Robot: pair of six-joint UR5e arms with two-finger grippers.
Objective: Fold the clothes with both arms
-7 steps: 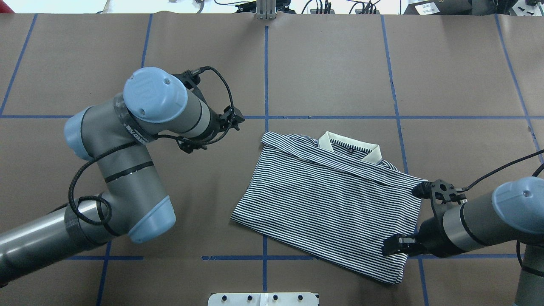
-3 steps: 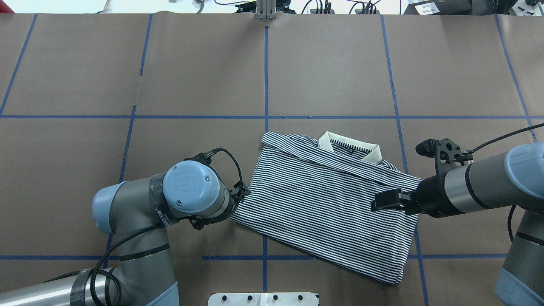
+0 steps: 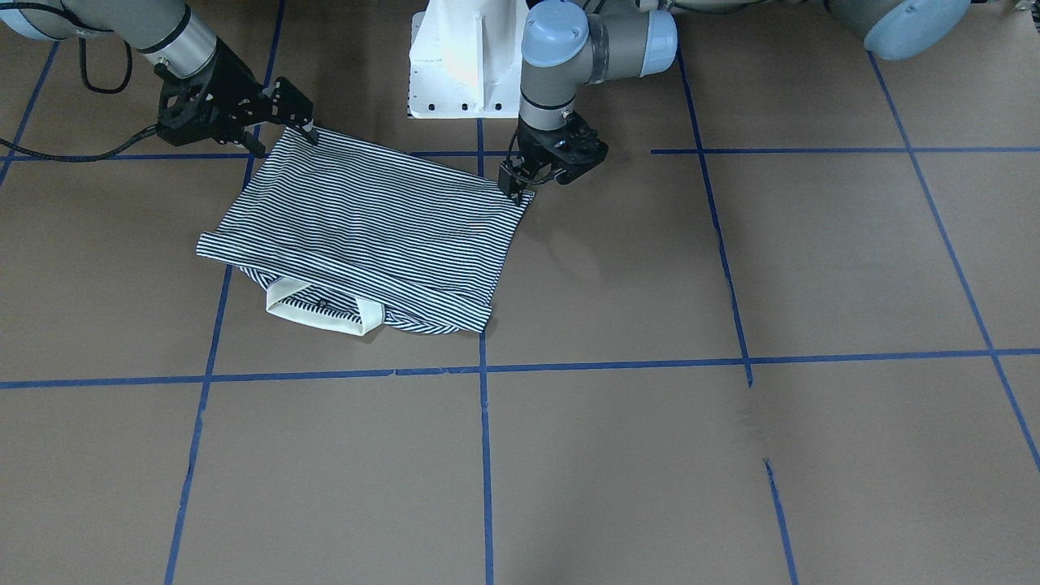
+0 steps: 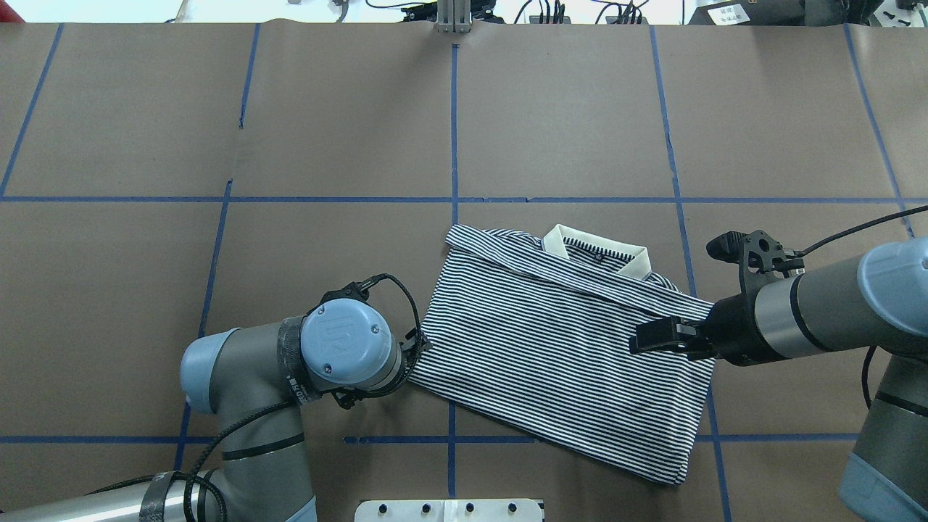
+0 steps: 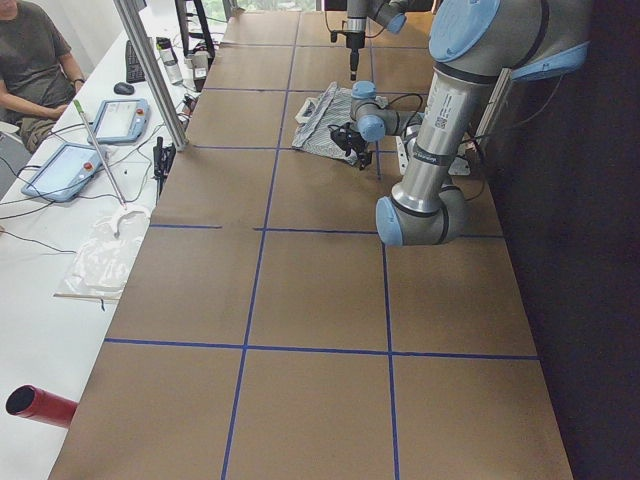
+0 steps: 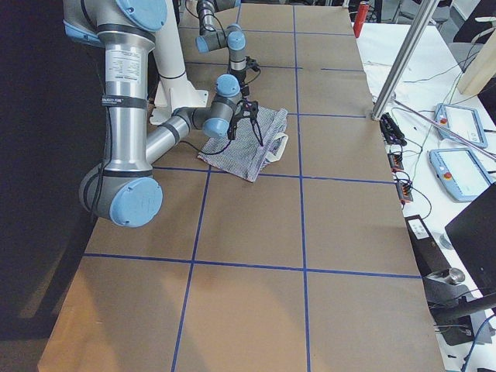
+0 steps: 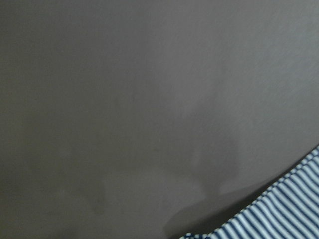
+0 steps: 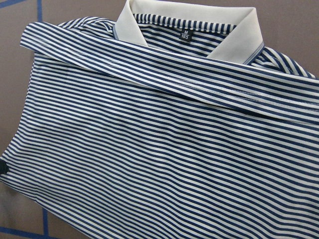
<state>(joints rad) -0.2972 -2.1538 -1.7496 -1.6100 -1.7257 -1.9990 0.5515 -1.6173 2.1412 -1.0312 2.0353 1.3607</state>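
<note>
The striped polo shirt [image 4: 558, 355] lies folded on the brown table, with its cream collar [image 4: 596, 250] at the far edge. It also shows in the front view [image 3: 366, 231]. My left gripper [image 4: 419, 346] is low at the shirt's near-left corner and looks open in the front view [image 3: 528, 180]. The left wrist view shows only that corner [image 7: 281, 214] and no fingers. My right gripper [image 4: 645, 341] is open and reaches in over the shirt's right edge [image 3: 284, 140]. The right wrist view is filled with the shirt [image 8: 159, 144].
The white pedestal base [image 3: 463, 57] stands just in front of the shirt. Blue tape lines [image 4: 454, 130] grid the table. A seated person [image 5: 30, 60] and tablets [image 5: 120, 118] are beside the table's far long edge.
My left arm swung from the far left down to the shirt's near-left corner. My right gripper moved along the shirt's right edge, away from the robot and slightly inward.
</note>
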